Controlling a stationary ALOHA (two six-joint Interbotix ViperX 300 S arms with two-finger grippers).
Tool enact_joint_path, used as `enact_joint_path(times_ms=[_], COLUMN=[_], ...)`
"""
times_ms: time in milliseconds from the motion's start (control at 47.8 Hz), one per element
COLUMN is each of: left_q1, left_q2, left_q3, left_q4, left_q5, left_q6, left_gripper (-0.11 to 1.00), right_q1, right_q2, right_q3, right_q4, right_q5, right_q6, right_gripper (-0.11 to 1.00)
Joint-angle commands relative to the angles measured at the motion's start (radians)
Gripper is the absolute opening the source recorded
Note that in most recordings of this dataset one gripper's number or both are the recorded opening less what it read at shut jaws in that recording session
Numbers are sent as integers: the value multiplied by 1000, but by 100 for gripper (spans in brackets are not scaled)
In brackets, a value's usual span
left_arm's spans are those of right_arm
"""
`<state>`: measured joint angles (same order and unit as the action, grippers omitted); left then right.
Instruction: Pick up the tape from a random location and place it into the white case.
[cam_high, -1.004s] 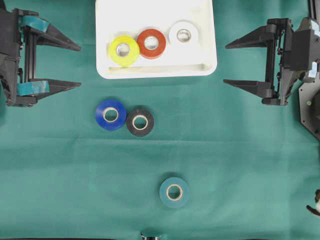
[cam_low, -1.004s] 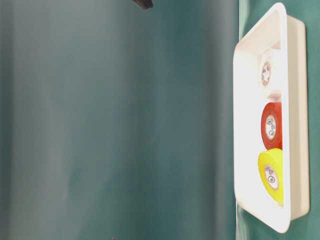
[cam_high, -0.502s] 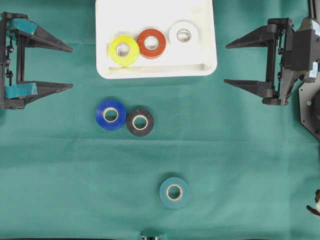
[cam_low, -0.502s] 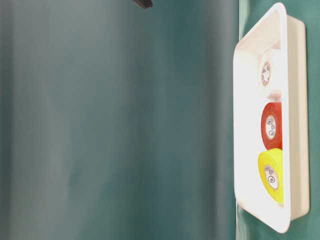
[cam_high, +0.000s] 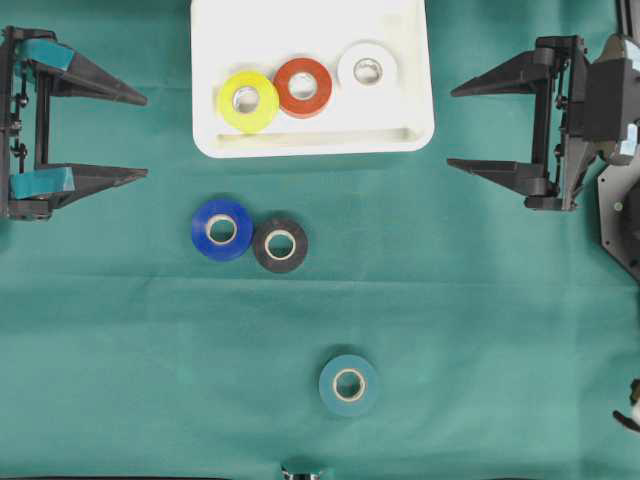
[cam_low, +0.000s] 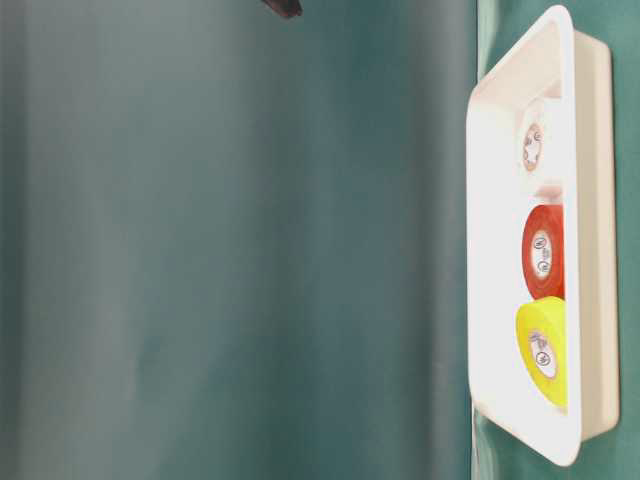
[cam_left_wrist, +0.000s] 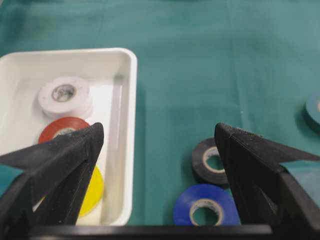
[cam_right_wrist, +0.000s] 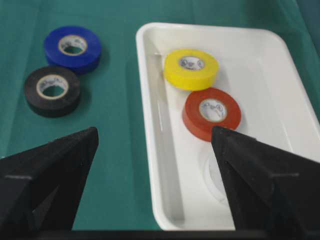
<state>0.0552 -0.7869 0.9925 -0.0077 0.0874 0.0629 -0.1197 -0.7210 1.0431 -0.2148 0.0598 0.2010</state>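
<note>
Teal tape roll (cam_high: 348, 385) nearest, flat on green cloth (cam_high: 480, 330), alone, well apart from rest. Further back, blue tape roll (cam_high: 221, 229) and black tape roll (cam_high: 280, 244) side by side, apparently touching. Beyond them, white case (cam_high: 312, 142) at far edge; inside, yellow tape roll (cam_high: 248, 101), red tape roll (cam_high: 303, 87), white tape roll (cam_high: 367, 69) in row, yellow and red touching. Left gripper (cam_high: 140, 134) at left of case, jaws spread wide, holding nothing. Right gripper (cam_high: 455, 127) at right of case, jaws likewise apart, empty.
</note>
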Motion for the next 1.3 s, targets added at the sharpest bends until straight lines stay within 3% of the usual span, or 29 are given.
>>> enact_joint_path(times_ms=[0, 1276], left_q1=[-3, -3], left_q2=[0, -26], left_q3=[-12, 2], left_q4=[0, -2], left_q5=[-9, -32], left_q6=[0, -9], left_gripper=[98, 98], right_q1=[0, 0], right_q2=[0, -18], right_q3=[-11, -11], right_q4=[0, -11], right_q5=[-20, -86], right_q6=[-2, -6], right_gripper=[88, 88])
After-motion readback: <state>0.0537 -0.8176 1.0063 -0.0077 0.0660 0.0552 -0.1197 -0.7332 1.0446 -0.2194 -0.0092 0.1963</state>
